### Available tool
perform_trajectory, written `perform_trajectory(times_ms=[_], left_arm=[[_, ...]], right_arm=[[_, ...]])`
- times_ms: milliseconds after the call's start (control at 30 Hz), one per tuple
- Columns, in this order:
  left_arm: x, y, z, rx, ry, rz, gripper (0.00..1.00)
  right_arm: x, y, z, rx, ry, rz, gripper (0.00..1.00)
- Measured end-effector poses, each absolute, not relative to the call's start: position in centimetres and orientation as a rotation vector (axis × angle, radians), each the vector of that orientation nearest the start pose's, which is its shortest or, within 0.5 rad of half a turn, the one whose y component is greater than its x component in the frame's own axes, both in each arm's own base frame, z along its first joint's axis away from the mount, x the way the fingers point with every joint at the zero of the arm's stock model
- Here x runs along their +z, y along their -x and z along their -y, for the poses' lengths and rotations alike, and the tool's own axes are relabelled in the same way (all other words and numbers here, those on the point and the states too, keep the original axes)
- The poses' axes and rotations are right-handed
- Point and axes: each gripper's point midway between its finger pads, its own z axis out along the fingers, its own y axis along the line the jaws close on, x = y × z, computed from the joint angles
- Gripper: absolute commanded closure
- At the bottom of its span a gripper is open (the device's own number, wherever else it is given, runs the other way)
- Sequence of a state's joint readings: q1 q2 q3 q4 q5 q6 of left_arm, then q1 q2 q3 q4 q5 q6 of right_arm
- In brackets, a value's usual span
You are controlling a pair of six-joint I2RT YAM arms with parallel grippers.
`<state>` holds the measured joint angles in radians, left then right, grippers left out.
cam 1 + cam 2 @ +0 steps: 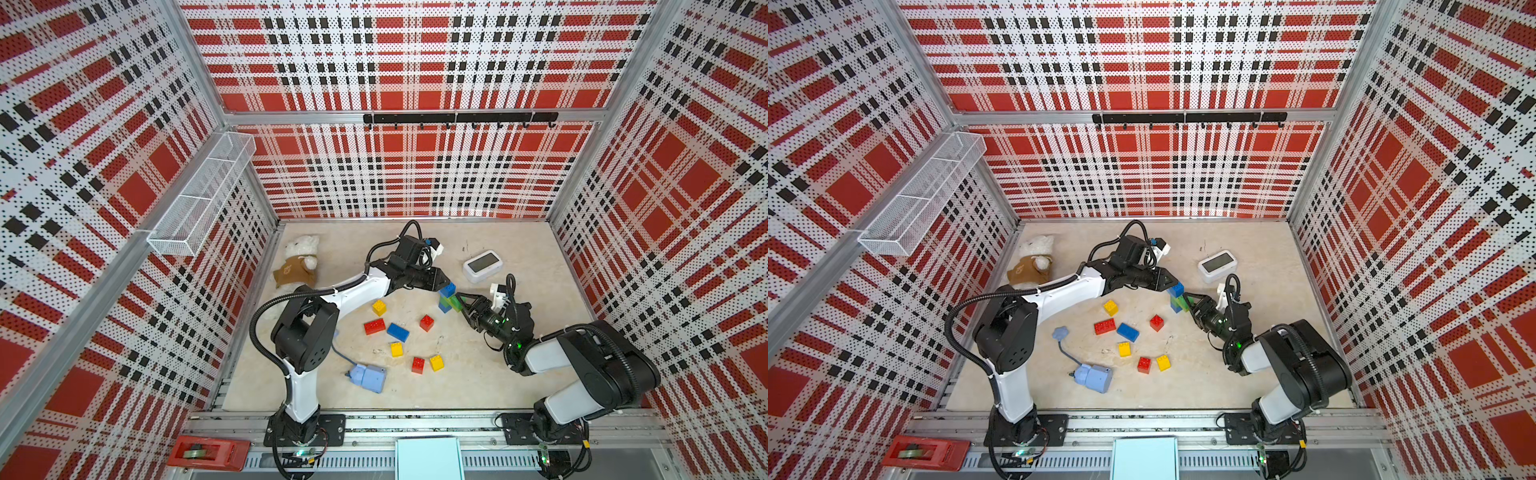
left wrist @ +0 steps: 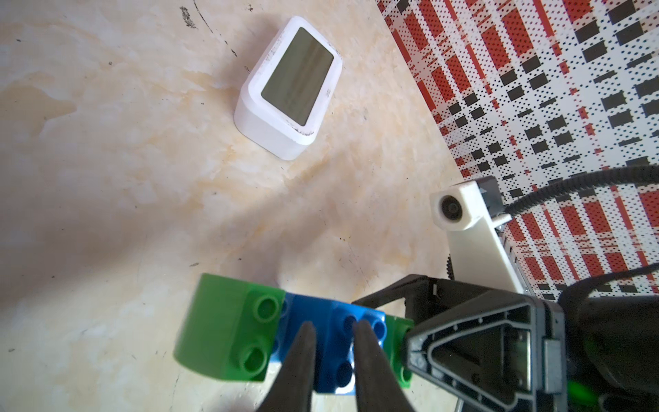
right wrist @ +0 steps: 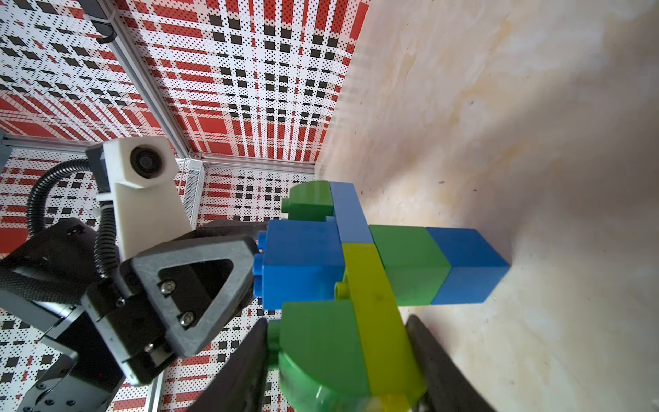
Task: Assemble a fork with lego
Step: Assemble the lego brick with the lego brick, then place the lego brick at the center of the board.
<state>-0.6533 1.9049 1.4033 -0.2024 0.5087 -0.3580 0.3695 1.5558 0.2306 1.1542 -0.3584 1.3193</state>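
Two-handed work on the half-built fork (image 1: 445, 300) of blue, green and lime studded plastic bricks, upright mid-table near seven loose red, yellow and blue bricks (image 1: 398, 332). Pinched narrow at top blue brick (image 1: 448, 289) by left gripper (image 2: 331, 325); straddled at green-and-lime end (image 3: 371, 314) by right gripper (image 3: 337, 323), clamp unclear. Probably seating a tine; next, press squarely.

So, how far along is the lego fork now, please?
Partly built: a blue-green stack stands on the table. In hand: the right gripper clasps its green and lime side, and the left gripper touches its top blue brick. Left: seven loose bricks lie unused.
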Motion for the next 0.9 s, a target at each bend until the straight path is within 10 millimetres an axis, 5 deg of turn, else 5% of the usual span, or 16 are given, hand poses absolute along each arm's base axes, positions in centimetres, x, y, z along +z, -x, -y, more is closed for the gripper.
perform_trajectory(times_ms=[100, 333, 533, 733, 900], left_arm=[[15.3, -36.3, 38.3, -1.083, -0.638, -2.330, 0.77], [15.2, -36.3, 38.3, -1.083, -0.638, -2.330, 0.76], [15.3, -36.2, 38.3, -1.086, -0.640, -2.339, 0.75], [16.0, -36.1, 38.5, -1.087, -0.643, -2.346, 0.73], [17.1, -36.4, 38.8, -1.095, -0.648, -2.324, 0.73]], right_arm=[[11.0, -31.8, -18.7, 1.466, -0.638, -1.914, 0.00], [10.9, -31.9, -17.0, 1.362, -0.611, -1.945, 0.00], [14.3, -33.0, -13.9, 1.154, -0.467, -1.960, 0.00], [20.5, -34.5, -14.6, 0.946, -0.088, -1.977, 0.01], [20.7, -34.4, -15.9, 0.851, 0.175, -2.056, 0.06]])
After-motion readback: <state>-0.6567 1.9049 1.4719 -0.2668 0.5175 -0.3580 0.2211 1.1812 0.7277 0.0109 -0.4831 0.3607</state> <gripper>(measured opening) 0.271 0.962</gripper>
